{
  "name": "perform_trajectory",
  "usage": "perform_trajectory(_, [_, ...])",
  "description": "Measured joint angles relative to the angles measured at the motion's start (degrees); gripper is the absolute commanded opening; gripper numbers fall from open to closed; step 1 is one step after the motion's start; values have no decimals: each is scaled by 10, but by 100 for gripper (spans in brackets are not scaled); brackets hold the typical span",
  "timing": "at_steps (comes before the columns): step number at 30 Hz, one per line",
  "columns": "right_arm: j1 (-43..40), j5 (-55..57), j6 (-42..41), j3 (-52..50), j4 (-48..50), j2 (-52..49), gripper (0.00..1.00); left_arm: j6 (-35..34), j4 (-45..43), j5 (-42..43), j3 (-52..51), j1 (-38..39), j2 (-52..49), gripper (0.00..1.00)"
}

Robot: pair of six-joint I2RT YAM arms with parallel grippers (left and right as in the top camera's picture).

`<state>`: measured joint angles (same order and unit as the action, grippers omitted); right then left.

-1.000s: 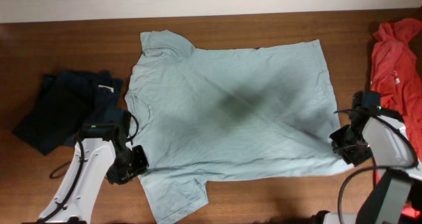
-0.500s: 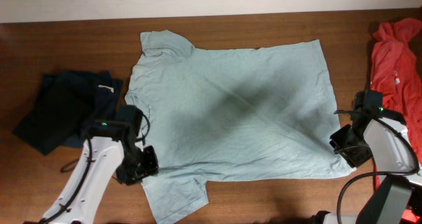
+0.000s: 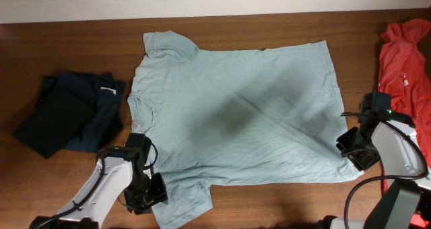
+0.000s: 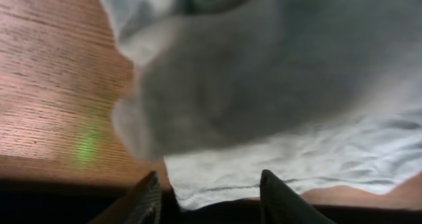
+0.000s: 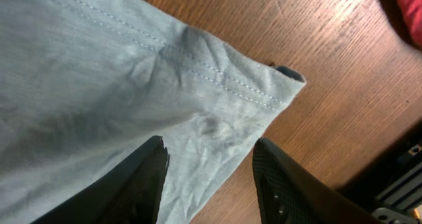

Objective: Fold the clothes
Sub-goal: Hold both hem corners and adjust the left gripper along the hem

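The clothes, one pale grey-blue T-shirt (image 3: 236,114), lie spread flat on the wooden table (image 3: 60,47), neck to the left and hem to the right. My left gripper (image 3: 153,190) is at the edge of the near sleeve. In the left wrist view it (image 4: 210,196) stands open, with the sleeve's hemmed edge (image 4: 283,165) lying between the fingers. My right gripper (image 3: 351,148) is at the near hem corner. Seen from the right wrist, it (image 5: 210,174) is open, and the stitched corner of the shirt (image 5: 217,99) lies flat beyond its fingertips.
A dark navy garment (image 3: 67,111) lies folded left of the shirt. A red-orange garment (image 3: 404,60) is bunched at the right edge, close behind my right arm; it also shows in the right wrist view (image 5: 412,6). The table's far edge meets a white wall.
My left arm has moved toward the near edge, from the shirt's shoulder down to the near sleeve, and its jaws have widened. The right gripper has opened a little at the hem corner.
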<state>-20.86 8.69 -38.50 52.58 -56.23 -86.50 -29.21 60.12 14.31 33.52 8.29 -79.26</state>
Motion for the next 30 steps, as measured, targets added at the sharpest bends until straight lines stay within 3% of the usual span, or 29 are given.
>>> perform_trajectory(2, [0,0,1,0,1,0,46,-6,-3,-2,-12,0,0,56])
perform_trajectory(4, [0,-2,2,0,1,0,46,-10,-10,-4,-25,0,0,49])
perform_trajectory(8, [0,-2,3,0,3,0,46,-17,-33,-3,-40,0,0,53])
perform_trajectory(10, [0,-3,3,0,3,0,46,-20,-34,-2,-40,0,0,44])
perform_trajectory(15, [0,-6,5,0,3,0,45,-21,-38,-4,-40,0,0,10])
perform_trajectory(19, [0,-7,8,0,4,0,45,-21,-41,-3,-40,0,0,2])
perform_trajectory(30, [0,-13,14,0,6,0,45,-21,-26,0,-32,0,0,1])
